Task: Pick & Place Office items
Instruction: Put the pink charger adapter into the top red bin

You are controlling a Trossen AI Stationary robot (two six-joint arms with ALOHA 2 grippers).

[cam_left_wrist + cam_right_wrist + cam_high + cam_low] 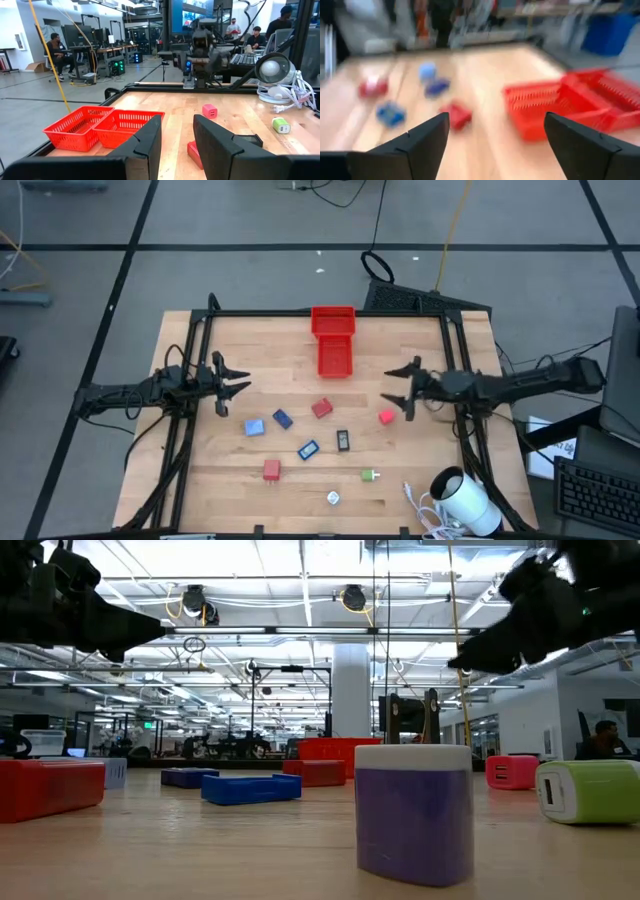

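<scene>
Several thumb-sized office items lie loose on the wooden table: a light-blue piece (254, 426), two blue ones (282, 419) (308, 449), a black one (343, 440), red ones (321, 409) (272, 470) (387, 417), a green-white one (371, 475) and a whitish one (333, 498). My left gripper (235, 378) hovers open over the table's left part, pointing right, above and left of the items. My right gripper (398, 388) hovers open well above the table, near the red piece by the right side. In the right wrist view its fingers (495, 135) stand wide apart.
A red two-compartment tray (333, 340) sits at the far middle of the table. A big white cylinder with a cable (465, 500) lies at the near right corner. A black frame (320, 314) borders the table. People sit at desks in the room beyond (55, 50).
</scene>
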